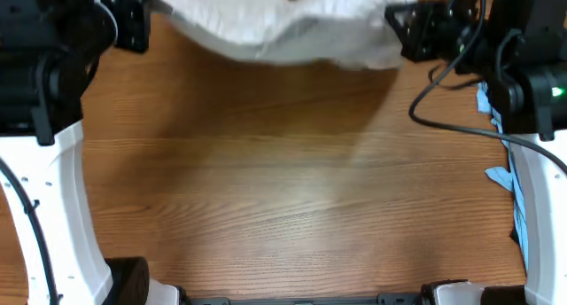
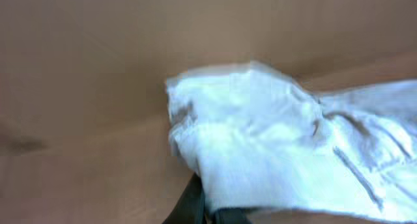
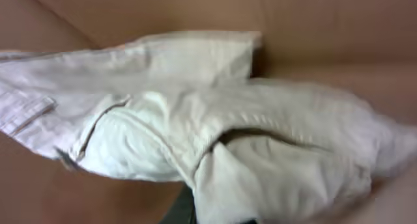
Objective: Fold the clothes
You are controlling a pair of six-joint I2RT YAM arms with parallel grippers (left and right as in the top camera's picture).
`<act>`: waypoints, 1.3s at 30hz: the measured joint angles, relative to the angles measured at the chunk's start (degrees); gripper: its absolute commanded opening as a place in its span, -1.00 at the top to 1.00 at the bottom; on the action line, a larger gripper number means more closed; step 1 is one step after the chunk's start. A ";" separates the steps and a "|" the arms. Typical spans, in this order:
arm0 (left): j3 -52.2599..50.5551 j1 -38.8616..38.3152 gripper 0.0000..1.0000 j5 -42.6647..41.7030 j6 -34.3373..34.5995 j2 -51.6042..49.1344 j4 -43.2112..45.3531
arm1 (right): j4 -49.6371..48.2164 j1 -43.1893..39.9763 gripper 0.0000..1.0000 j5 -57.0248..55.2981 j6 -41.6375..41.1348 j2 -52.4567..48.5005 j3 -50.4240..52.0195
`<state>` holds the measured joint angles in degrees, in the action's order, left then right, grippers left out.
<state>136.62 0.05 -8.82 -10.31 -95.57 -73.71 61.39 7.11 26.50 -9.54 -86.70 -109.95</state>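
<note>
The pale off-white shorts (image 1: 283,26) hang stretched between my two grippers at the far edge of the table, lifted off the wood and blurred. My left gripper (image 1: 142,21) is shut on the shorts' left end; in the left wrist view the cloth (image 2: 273,152) covers its fingers (image 2: 208,214). My right gripper (image 1: 403,30) is shut on the shorts' right end; in the right wrist view the wrinkled cloth (image 3: 215,139) with a stitched pocket hides its fingers (image 3: 202,214).
The wooden table (image 1: 283,190) spreads below and in front of the shorts. A light blue garment (image 1: 509,176) hangs at the right edge beside the right arm. A black cable (image 1: 443,119) loops near the right arm.
</note>
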 measured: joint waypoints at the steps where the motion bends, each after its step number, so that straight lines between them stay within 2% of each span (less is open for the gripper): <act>1: 0.13 0.00 0.78 0.04 -0.15 0.17 -3.72 | 4.09 0.07 0.92 -0.09 0.57 -0.04 0.00; 3: 0.24 0.00 0.50 0.26 -0.42 -0.28 -13.42 | 15.63 0.07 0.67 -0.63 1.62 -1.22 0.57; 5: 0.37 0.00 0.48 0.28 -0.52 -1.36 -18.23 | 23.39 0.07 0.59 -0.90 2.21 -2.71 2.05; 6: 0.37 0.00 0.42 0.42 -0.66 -2.27 -21.99 | 27.61 0.04 0.42 -1.20 3.58 -3.61 3.85; 7: 0.35 0.00 0.27 0.48 -0.57 -3.19 -22.93 | 30.88 0.04 0.31 -1.31 4.55 -4.35 4.70; 9: 0.11 0.00 0.16 1.99 -0.09 -4.24 -22.95 | 34.34 0.04 -0.04 -1.49 6.49 -4.20 4.81; 13: 0.07 0.00 -0.26 3.80 1.09 -4.26 -22.97 | 35.65 0.04 -0.21 -2.40 7.50 -4.11 4.79; 15: 0.07 0.00 -0.27 3.85 1.31 -4.26 -22.95 | 32.89 0.04 -0.21 -2.93 7.61 -4.11 4.79; 17: 0.04 0.00 -0.15 2.67 1.33 -4.26 -22.73 | 28.55 0.04 -0.22 -3.61 6.40 -4.11 4.79; 18: 0.04 0.00 0.00 1.46 1.33 -4.26 -22.71 | 26.93 0.04 -0.31 -4.26 5.35 -4.11 4.79; 19: 0.04 0.00 0.13 0.42 1.33 -4.44 -22.69 | 26.10 0.04 -0.49 -5.44 3.82 -4.11 4.79; 22: 0.04 0.00 0.06 -1.05 1.62 -6.62 -22.93 | 25.38 0.04 -0.69 -10.16 -1.16 -4.74 4.76; 24: 0.04 0.00 0.06 -1.81 2.45 -9.29 -22.93 | 25.94 0.04 -0.67 -12.13 -3.28 -7.41 4.74; 25: 0.02 0.00 0.10 -2.47 3.06 -10.67 -22.93 | 25.86 0.04 -0.59 -12.72 -3.87 -9.49 4.87; 26: -0.09 0.00 0.21 -2.97 3.56 -11.87 -22.93 | 25.57 0.04 -0.51 -13.05 -4.15 -11.21 5.35; 27: -0.48 0.00 0.46 -3.39 4.35 -13.46 -22.88 | 25.49 0.04 -0.43 -13.27 -4.52 -13.00 5.95; 28: -1.53 0.00 0.92 -3.85 5.18 -15.23 -22.84 | 25.27 0.04 -0.17 -13.49 -4.72 -15.04 6.82; 29: -2.97 0.00 0.91 -4.26 6.29 -17.09 -22.80 | 25.18 0.04 0.21 -13.42 -4.96 -16.24 7.26; 30: -4.98 0.00 0.92 -4.50 7.37 -18.93 -22.49 | 24.68 0.04 0.41 -13.46 -5.42 -17.16 7.63; 31: -8.22 0.00 0.91 -4.70 8.50 -20.87 -22.03 | 23.80 0.04 0.49 -13.49 -5.38 -17.46 7.78; 33: -13.49 0.00 0.92 -5.07 10.08 -23.91 -20.02 | 22.64 0.04 0.49 -13.49 -5.33 -17.40 7.76; 37: -34.53 -0.20 0.91 -9.22 13.60 -26.88 -7.08 | 20.72 0.04 0.47 -13.44 -5.46 -17.40 7.78; 39: -41.29 -1.11 0.92 -9.90 14.97 -27.10 -3.28 | 20.39 0.04 0.46 -13.44 -5.46 -17.40 7.78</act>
<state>95.33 -1.06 -18.72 4.67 -122.67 -76.99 81.78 7.16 13.06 -15.00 -104.09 -102.17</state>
